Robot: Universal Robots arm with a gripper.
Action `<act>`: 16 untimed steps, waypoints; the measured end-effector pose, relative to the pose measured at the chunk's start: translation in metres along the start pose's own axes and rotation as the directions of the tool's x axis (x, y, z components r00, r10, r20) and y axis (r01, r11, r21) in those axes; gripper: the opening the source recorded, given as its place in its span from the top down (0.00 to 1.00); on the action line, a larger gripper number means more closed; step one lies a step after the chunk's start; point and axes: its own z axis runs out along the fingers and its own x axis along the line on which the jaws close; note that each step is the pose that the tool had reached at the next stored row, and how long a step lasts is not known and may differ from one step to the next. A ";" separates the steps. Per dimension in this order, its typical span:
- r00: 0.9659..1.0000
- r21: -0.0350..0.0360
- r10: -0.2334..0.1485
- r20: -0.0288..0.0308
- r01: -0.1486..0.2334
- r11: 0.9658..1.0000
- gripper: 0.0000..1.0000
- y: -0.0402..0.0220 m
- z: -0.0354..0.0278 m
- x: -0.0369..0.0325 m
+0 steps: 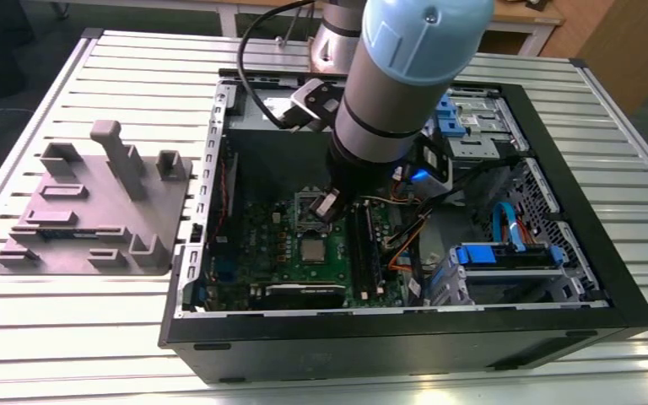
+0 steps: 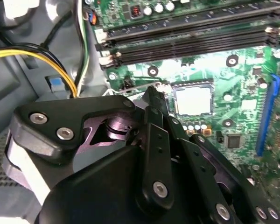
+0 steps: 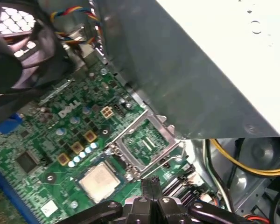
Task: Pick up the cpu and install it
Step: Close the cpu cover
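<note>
Two fingers (image 3: 147,187): black, pressed together tip to tip, gripping nothing.
Gripper (image 3: 151,179): black, linked metal, pointing down at the board in both wrist views, poised inside the case in the exterior view.
Cpu (image 3: 99,179): small flat square chip with a shiny silver-grey top, lying flat in its socket on the board, uncovered, near the fingertips but not held; seen too in the second wrist view (image 2: 192,100) and the exterior view (image 1: 315,250).
Square silver metal frame (image 3: 144,142): just beside the cpu, green board visible through its opening.
Green circuit board (image 3: 51,140): flat on the case floor.
Long black memory slots (image 2: 191,35): running side by side past the cpu.
Black computer case (image 1: 414,325): lying open on its side.
Slatted metal worktop (image 1: 77,337): carrying the case.
Grey moulded fixture (image 1: 88,211): on the worktop, at the exterior view's left of the case.
</note>
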 end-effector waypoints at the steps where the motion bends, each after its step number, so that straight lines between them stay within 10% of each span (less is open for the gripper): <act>1: 1.000 -0.001 0.000 0.000 0.000 1.000 0.90 0.0000 0.0008 -0.0018; 5: 1.000 -0.010 0.000 0.009 0.001 1.000 0.90 -0.0010 0.0035 -0.0064; 8: 0.999 -0.035 -0.004 0.037 0.005 0.999 0.90 -0.0020 0.0042 -0.0074; 16: 0.999 -0.038 -0.017 0.037 0.018 0.999 0.90 0.0023 0.0087 -0.0176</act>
